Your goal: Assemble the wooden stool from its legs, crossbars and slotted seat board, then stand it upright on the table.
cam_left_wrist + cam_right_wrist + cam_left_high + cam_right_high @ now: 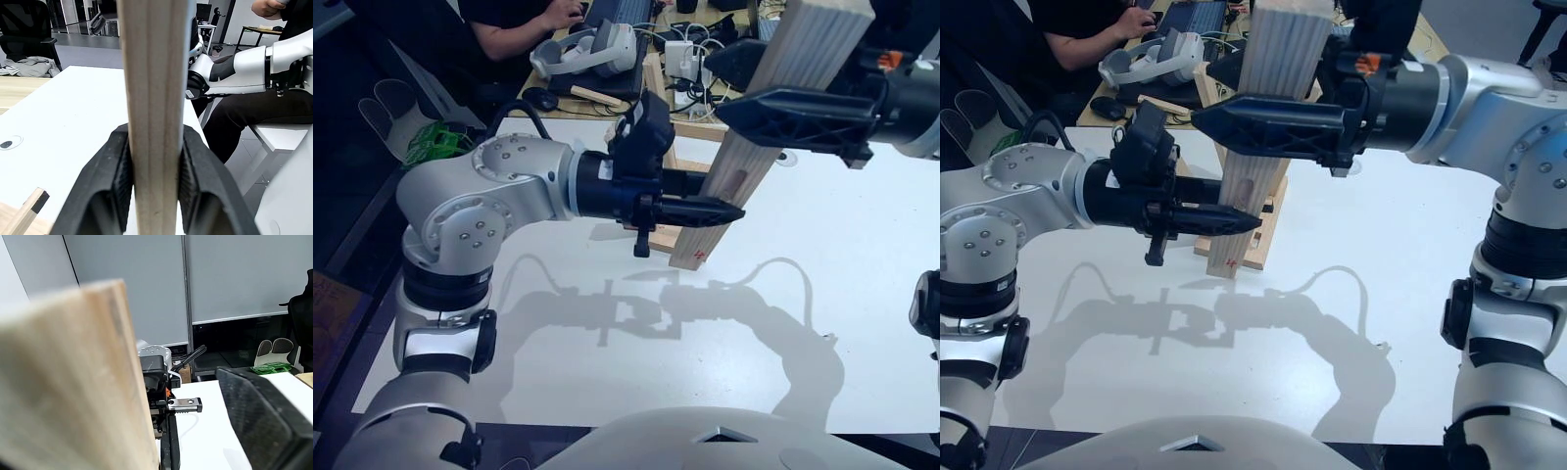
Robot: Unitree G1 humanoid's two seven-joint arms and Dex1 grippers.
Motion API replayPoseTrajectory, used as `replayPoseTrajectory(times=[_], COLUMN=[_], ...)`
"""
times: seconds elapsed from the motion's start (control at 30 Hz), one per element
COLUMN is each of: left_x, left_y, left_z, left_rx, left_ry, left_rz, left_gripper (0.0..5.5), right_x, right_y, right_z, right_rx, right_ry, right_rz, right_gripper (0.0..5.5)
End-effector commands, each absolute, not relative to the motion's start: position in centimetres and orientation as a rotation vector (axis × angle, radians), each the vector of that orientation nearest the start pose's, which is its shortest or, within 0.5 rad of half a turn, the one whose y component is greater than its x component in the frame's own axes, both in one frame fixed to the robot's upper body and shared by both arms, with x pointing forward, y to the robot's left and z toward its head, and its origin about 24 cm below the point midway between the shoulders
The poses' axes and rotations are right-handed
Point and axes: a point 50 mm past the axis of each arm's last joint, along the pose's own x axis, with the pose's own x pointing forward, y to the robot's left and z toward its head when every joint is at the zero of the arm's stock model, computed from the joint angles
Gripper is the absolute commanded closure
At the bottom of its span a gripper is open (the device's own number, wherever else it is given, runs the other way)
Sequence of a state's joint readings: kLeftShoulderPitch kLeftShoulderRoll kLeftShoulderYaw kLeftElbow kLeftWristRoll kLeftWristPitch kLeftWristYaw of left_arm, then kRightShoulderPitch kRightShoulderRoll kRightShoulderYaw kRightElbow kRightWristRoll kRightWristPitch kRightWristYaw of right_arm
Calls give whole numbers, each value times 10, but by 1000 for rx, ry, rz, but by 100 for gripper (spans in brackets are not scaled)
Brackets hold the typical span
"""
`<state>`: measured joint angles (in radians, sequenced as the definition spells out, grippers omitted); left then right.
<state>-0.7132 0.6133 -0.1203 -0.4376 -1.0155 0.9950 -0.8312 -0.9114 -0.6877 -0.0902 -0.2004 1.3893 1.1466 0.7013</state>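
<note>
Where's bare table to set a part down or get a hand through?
Free: the strip along the table's near edge, and its right side past the seat board. Crowded: centre, around the seat board and leg frame, and the far side with headset and cables.

seat board (744, 178) is held tilted over centre of table (842, 294): lower end in the air above the tabletop, upper end leaning to robot's right. left gripper (155, 132) clamps it low, from the left. right gripper (1203, 93) is across its upper part, from the right. leg-and-crossbar frame (1265, 230) lies on the table behind board's lower end. desk (530, 80) behind table, back-left, w/ headset (582, 49) & mouse (540, 98) on it.
</note>
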Motion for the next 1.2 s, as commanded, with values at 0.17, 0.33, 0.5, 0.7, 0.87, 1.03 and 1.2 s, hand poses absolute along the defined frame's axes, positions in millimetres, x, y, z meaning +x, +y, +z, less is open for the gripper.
replayPoseTrajectory(times=[0.17,0.33,0.5,0.7,0.87,1.03,1.2], left_x=[241,241,243,251,264,274,327], left_y=[93,93,92,90,94,138,190], left_z=[235,234,235,241,254,277,283], left_rx=[56,55,53,21,-29,-177,-279], left_ry=[118,118,106,51,-40,-185,-295], left_rz=[-1575,-1576,-1562,-1499,-1381,-1201,-607], left_gripper=[448,448,448,398,313,247,246], right_x=[251,252,252,256,259,263,269], right_y=[-134,-136,-136,-134,-137,-167,-190], right_z=[292,290,289,291,292,304,292], right_rx=[193,207,215,216,215,260,328], right_ry=[117,126,115,81,46,-67,-88], right_rz=[1528,1521,1518,1478,1424,1239,1037], right_gripper=[250,335,410,446,452,452,452])
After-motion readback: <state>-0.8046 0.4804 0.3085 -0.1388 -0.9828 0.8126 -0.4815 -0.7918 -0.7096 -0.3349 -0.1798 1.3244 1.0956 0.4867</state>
